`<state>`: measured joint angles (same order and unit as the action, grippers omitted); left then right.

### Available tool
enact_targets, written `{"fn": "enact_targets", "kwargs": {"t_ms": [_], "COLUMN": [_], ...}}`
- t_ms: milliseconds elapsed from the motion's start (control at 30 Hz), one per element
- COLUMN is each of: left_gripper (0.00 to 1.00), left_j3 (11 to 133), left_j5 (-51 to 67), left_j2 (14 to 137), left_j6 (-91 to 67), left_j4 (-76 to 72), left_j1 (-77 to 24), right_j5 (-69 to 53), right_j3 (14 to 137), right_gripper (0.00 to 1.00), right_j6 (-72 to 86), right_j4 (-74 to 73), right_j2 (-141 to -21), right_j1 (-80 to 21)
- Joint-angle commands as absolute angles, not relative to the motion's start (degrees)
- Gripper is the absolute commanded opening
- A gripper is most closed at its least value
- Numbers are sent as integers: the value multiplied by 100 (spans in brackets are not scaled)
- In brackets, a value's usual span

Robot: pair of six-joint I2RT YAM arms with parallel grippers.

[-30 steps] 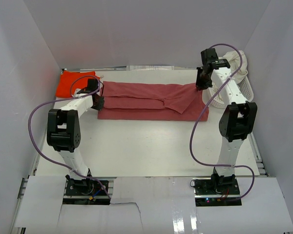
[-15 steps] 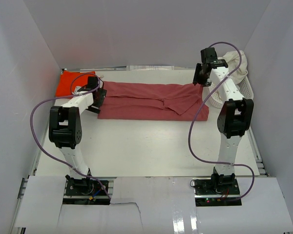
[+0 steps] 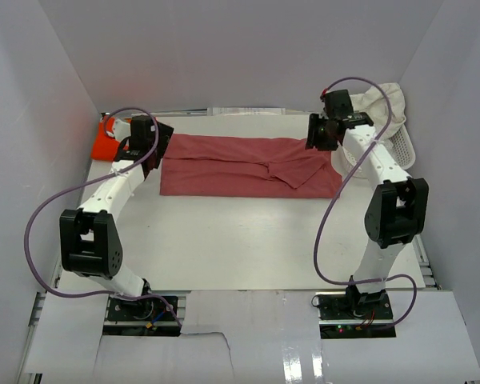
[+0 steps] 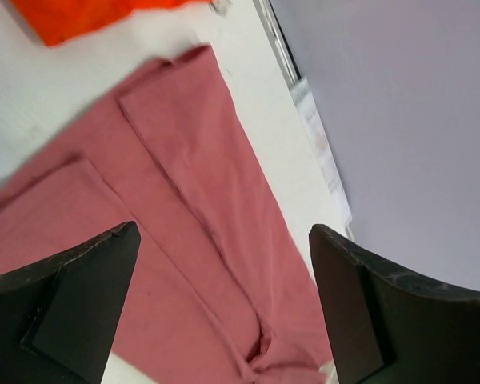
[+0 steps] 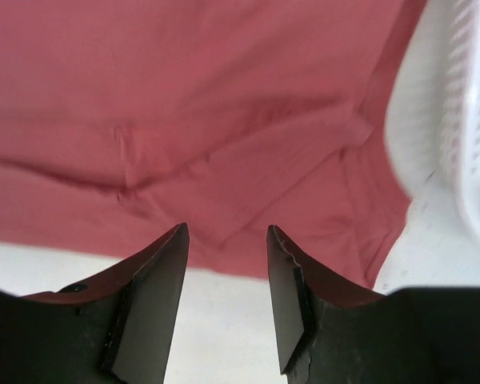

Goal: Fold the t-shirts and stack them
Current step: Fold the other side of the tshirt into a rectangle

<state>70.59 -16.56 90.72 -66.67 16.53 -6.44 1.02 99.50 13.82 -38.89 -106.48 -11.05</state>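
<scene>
Top view: rose-red t-shirt (image 3: 248,166) lies folded lengthwise on table (image 3: 224,240); orange-red t-shirt (image 3: 104,146) far-left corner, cream t-shirt (image 3: 382,101) in basket (image 3: 403,149).
L wrist: left end effector (image 4: 224,232) spread wide, empty, above rose-red t-shirt.
R wrist: right end effector (image 5: 226,232) parted, empty, above same shirt.

Rose-red t-shirt (image 4: 184,240), folded, flat on white table (image 4: 16,112); orange-red t-shirt (image 4: 72,16), top-left corner; left gripper (image 4: 224,232), fingers spread wide over cloth; grey wall (image 4: 400,120), right.

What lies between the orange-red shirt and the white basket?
The dusty rose shirt, laid flat, spans the stretch from orange-red shirt to basket, seen in the top view.
</scene>
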Motion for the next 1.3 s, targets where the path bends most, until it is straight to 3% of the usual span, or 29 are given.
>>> {"fn": "enact_targets", "kwargs": {"t_ms": [0,400,1267], "left_gripper": [98,98,98], "left_j3": [6759,7083,7365], "left_j5": [-1073,614,308], "left_j2": [9069,10080,11074], "left_j6": [-6258,-5413,-5695], "left_j4": [1538,730,1011], "left_j1": [-939,-1599,-1670], "right_j5": [420,519,448], "right_j3": [9230,7226,7813], "right_gripper": [50,49,46], "right_j6": [1046,545,352], "right_j4": [-3982,-2832,-2434], "right_j2": [-10381,-9790,-10793], "right_j1": [-1537,-2048,-2267]}}
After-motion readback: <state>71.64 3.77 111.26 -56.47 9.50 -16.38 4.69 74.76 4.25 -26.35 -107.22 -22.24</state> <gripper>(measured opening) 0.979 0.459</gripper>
